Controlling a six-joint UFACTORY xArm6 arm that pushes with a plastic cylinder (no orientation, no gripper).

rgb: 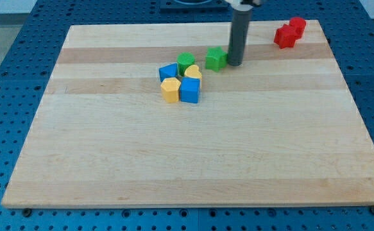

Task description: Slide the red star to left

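Two red blocks sit together at the view's top right: the lower left one (285,36) looks like the red star, the upper right one (297,25) is rounder. My tip (234,63) rests on the board well to the left of them, just right of a green star-like block (216,58), touching or nearly touching it.
A cluster lies left of my tip: a green round block (186,62), a blue block (168,72), a yellow heart-like block (193,72), a yellow block (170,90) and a blue cube (190,90). The wooden board (174,167) lies on a blue perforated table.
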